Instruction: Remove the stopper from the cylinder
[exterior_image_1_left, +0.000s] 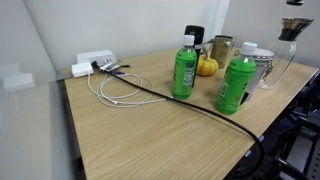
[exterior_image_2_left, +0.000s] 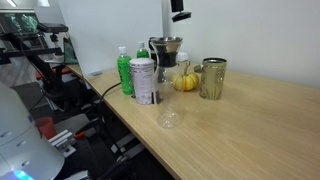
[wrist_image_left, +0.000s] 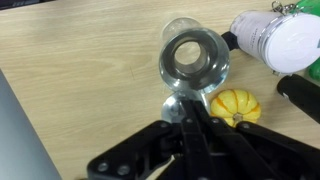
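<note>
**Wrist view: the small dark stopper (wrist_image_left: 190, 55) is held in your closed jaws**

You are looking almost straight down the cylinder's open mouth. The tall clear glass cylinder (exterior_image_2_left: 170, 108) stands upright on the pale wooden bench (exterior_image_2_left: 250, 130), with its long axis vertical and roughly in line with your approach. In an exterior view the stopper (exterior_image_2_left: 167, 46) hangs above the cylinder, and the jaws hold it.

The jaws look drawn together on the stopper. Set like that they grip it, so I judge you must keep them closed until you set it down. The cylinder widens toward its top, so carrying the stopper clear of that flare before letting go seems right. Mind the small yellow pumpkin (wrist_image_left: 238, 105) near the cylinder, and the bench edge close by.
</note>
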